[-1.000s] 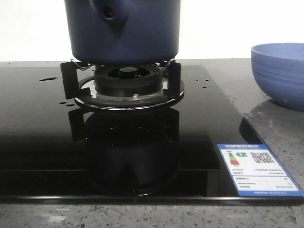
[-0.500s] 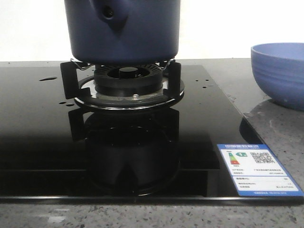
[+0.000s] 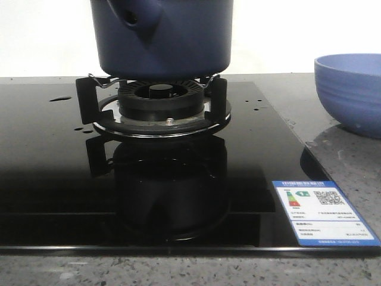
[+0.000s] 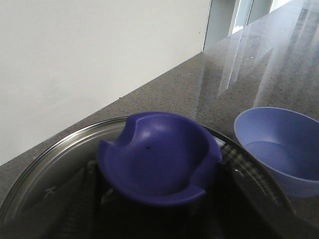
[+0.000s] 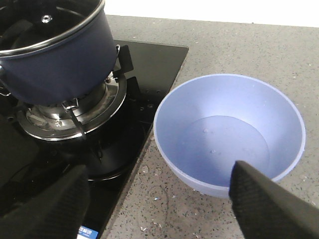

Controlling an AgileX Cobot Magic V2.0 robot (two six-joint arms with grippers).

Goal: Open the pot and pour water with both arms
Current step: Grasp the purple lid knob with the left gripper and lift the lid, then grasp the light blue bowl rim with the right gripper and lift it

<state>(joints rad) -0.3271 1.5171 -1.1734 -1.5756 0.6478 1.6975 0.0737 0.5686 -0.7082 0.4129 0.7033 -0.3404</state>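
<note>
The speckled tabletop (image 3: 351, 161) carries a black glass hob (image 3: 47, 167); the pot (image 3: 172, 42) sits on its burner (image 3: 158, 101), beside the lighter bowl (image 5: 229, 132); water (image 3: 59, 99) beads the glass; the right end effector (image 5: 159, 199) is spread; the left one's state I cannot tell.

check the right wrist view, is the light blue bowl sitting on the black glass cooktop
No, the light blue bowl stands on the speckled grey countertop, beside the edge of the black glass cooktop.
</note>
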